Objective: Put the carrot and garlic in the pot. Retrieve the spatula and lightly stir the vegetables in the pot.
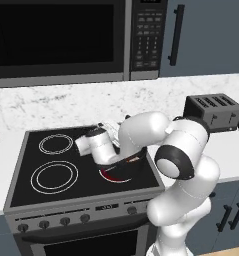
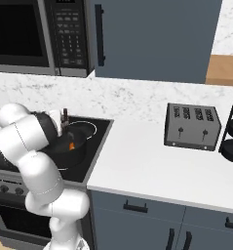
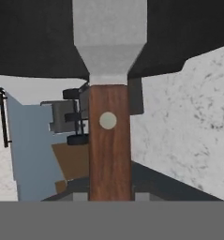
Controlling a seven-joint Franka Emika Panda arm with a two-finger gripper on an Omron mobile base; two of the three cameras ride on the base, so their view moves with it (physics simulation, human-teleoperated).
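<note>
Pinching the spatula [image 3: 109, 140] by its reddish-brown handle, with the gripper [image 3: 109, 199] pressed tight on the lower end of the handle in the hand view. Long axis of the spatula running crosswise to the gripper's line, grey blade at the far end. In the right base view, held at the back of the pot [image 2: 75, 149] with the blade down in it, with the carrot [image 2: 71, 145] showing orange inside the pot; garlic hidden behind the arm, so impossible to confirm. Probably at the stirring step: blade already down in the pot, just beside the hand. Pot standing on the black stove [image 1: 41, 192], toaster [image 2: 192, 126] well apart to the right of the pot on the white counter [image 2: 137, 171], under a microwave [image 1: 56, 40] and blue-grey cabinets.
</note>
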